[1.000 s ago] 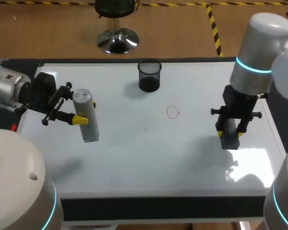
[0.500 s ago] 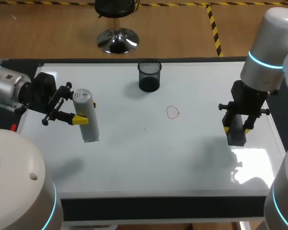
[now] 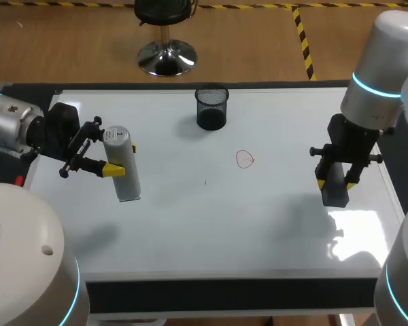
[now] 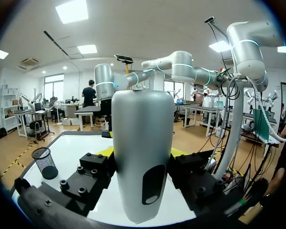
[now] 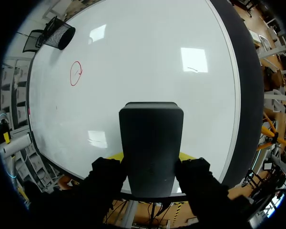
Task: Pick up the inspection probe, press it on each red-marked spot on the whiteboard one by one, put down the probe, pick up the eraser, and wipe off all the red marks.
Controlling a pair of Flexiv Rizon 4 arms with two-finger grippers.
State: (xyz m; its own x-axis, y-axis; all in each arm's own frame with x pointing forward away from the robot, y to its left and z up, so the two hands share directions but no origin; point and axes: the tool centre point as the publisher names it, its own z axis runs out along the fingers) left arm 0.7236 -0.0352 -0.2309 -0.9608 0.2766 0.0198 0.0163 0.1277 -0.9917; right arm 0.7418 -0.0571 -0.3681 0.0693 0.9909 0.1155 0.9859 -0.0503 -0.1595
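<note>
1. Left gripper (image 3: 122, 158): fingers pinch the probe (image 3: 126, 185) from two sides, over the left part of the whiteboard (image 3: 190, 224). The hold sits toward one end of the body; the longer end sticks out past the fingers.
2. Probe handling, my guess: smooth hard grey shell, rounded, prob. light and stiff. A round, slick body could slide or twist in the pads when pressed on the board, so a firm squeeze on the straight mid-section is safest, not on the domed end.
3. Right gripper (image 3: 334, 185): clamped on the eraser (image 3: 335, 195), one finger on each side face, at the board's right side. Can't tell if it touches the surface.
4. Eraser handling, imo: dark boxy block, rigid, light, flat sides, so easy to grip w/o slipping. Keep the wiping face flat to the board.
5. One red mark (image 3: 244, 159), a small loop, sits mid-board btw both arms, near a black mesh cup (image 3: 211, 108), apart from both tools.
</note>
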